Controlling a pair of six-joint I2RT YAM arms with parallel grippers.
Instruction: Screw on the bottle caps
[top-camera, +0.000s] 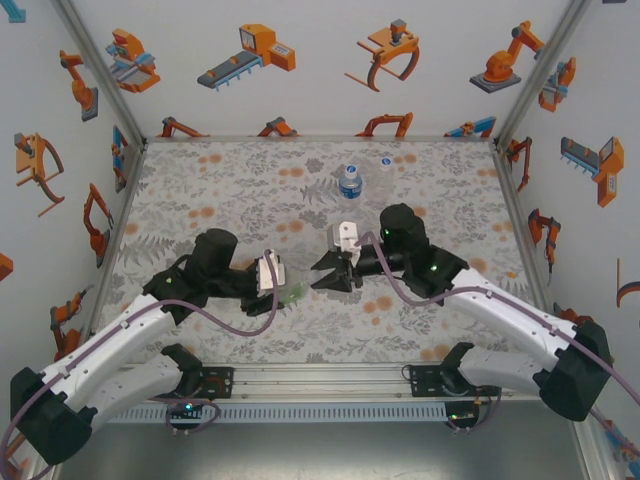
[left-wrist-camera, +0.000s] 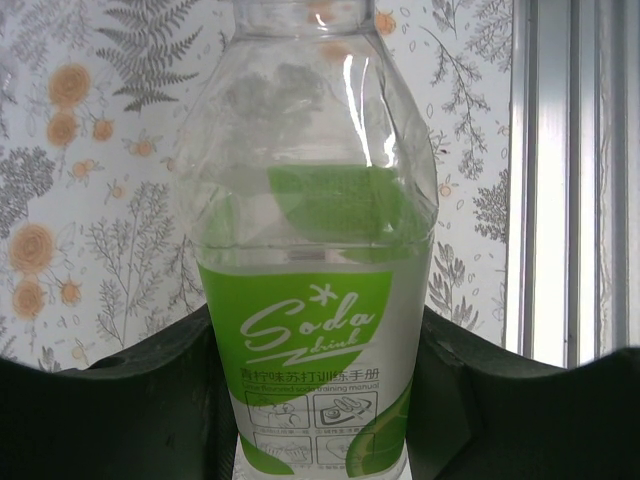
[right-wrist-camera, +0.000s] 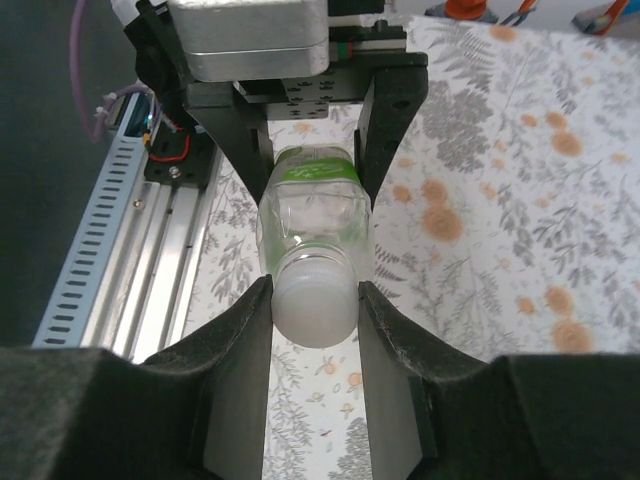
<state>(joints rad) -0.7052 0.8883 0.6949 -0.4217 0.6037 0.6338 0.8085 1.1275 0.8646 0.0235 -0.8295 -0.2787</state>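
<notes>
Now the left gripper (top-camera: 270, 275) clenches the green-label bottle (left-wrist-camera: 320, 300), lying level over the middle of the table (top-camera: 200, 190) toward its near edge, while the right gripper (top-camera: 335, 278) pinches the white cap (right-wrist-camera: 315, 305) at its mouth. A crooked cap could cross-thread when turned, or the slick bottle could spin in the left grip.

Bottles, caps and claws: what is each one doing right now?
Green-label bottle: held sideways.
White cap: at that bottle's mouth, tightness unclear.
Left claw: shut on the green-label bottle.
Right claw: shut on the white cap.
Blue-label bottle: standing upright, untouched.
Small whitish thing beside it: the cap on top of a clear bottle.
</notes>
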